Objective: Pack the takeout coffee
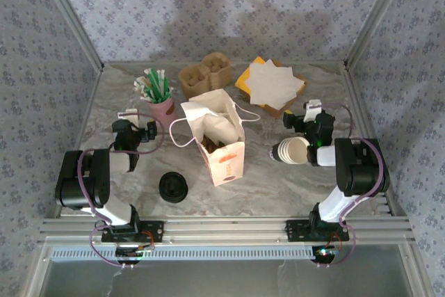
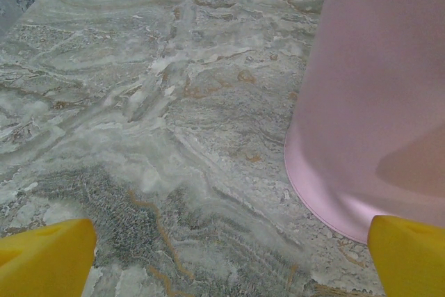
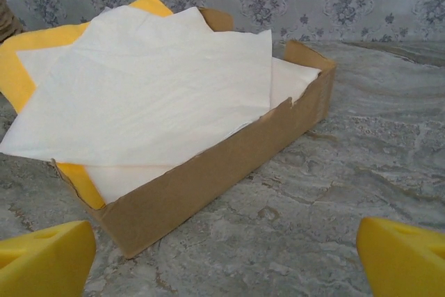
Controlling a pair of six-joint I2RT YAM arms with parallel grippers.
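Nearest me, on the marble table (image 1: 264, 186), a squat stack of black lids (image 1: 173, 187) sits between the two arm bases, closer to the left one. Just past it a white paper bag (image 1: 226, 154) stands upright with its mouth open and its handles flopped outward. A dark shape (image 1: 214, 147) lies low inside, and I cannot tell whether that is the takeout coffee. To the bag's right, a stack of pale paper cups (image 1: 292, 151) lies on its side beside the right arm. The left gripper (image 2: 226, 259) hangs low over the table with its yellow fingers spread wide and nothing between them, close to a pink cup (image 1: 163, 107) holding green-and-white straws (image 1: 154, 85). The right gripper (image 3: 222, 255) is just as wide and empty, facing a cardboard box (image 3: 208, 179) of white and yellow napkins. Farthest back sits a brown cup carrier (image 1: 206, 74).
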